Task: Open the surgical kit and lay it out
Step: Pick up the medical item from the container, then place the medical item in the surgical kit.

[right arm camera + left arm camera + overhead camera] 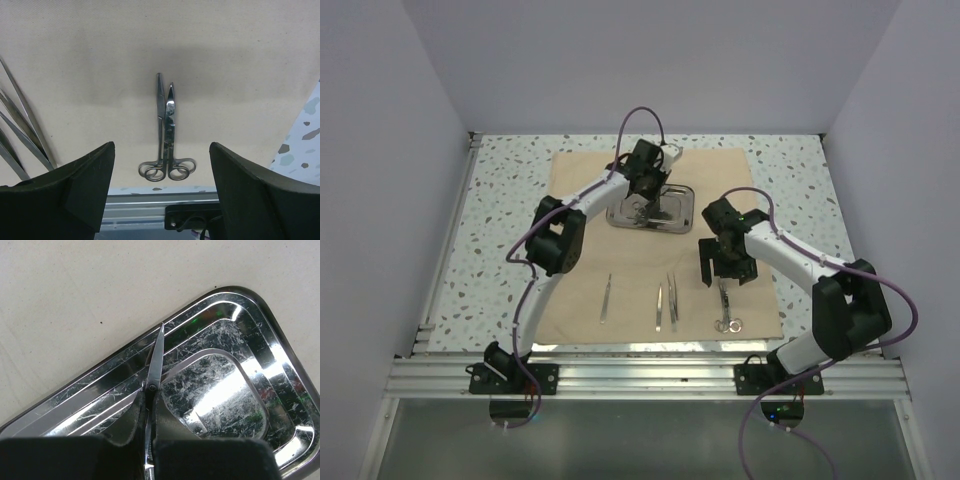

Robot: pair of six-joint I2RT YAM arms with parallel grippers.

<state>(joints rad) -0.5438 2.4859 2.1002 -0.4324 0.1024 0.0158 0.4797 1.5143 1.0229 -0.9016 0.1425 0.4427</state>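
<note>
**Scissors pinched in the tray, on a thin hold**

The left gripper (149, 432) is clamped on the scissors (156, 360) near their pivot, with the blades reaching over the rim of the steel tray (280, 365). The tray sits mid-cloth (580, 180), towards its far edge.

The right gripper (725, 270) hangs with its fingers apart above two ring-handled instruments (166, 130) by the cloth's near right corner, and tweezers (665, 305) line the near edge.

The risk is that slick, slim steel in so narrow a pinch could swivel or slip on lifting. The tip could also snag the rim and drag the tray (probably light) askew.
</note>
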